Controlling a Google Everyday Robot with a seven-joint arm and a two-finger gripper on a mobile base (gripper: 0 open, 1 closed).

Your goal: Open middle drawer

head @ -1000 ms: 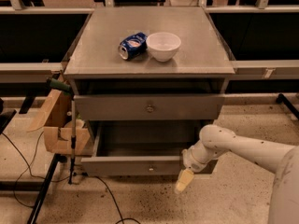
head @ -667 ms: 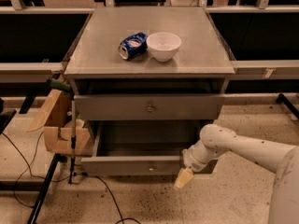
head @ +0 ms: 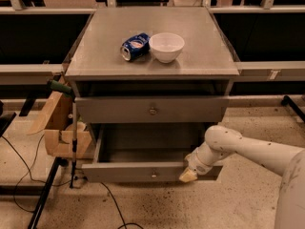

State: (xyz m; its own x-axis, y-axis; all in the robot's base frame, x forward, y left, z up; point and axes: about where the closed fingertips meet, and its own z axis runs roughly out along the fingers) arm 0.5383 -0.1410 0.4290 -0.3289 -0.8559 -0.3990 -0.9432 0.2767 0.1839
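Observation:
The middle drawer (head: 124, 171) is the lower grey front with a small round knob, pulled well out of the cabinet so its shallow grey tray shows. My gripper (head: 188, 175), a pale yellowish tip on the white arm coming from the right, sits at the right end of that drawer front, touching or just in front of it. Above it, another grey drawer front (head: 119, 109) with a centre knob stands nearly flush with the cabinet.
On the cabinet top (head: 95, 51) lie a blue can (head: 135, 46) on its side and a white bowl (head: 167, 46). A cardboard box, a thin metal stand (head: 62, 128) and black cables (head: 28, 171) sit on the floor at the left. Dark shelving flanks the cabinet.
My gripper tip has moved a little, to the drawer front's right end. The drawer front looks slightly further out.

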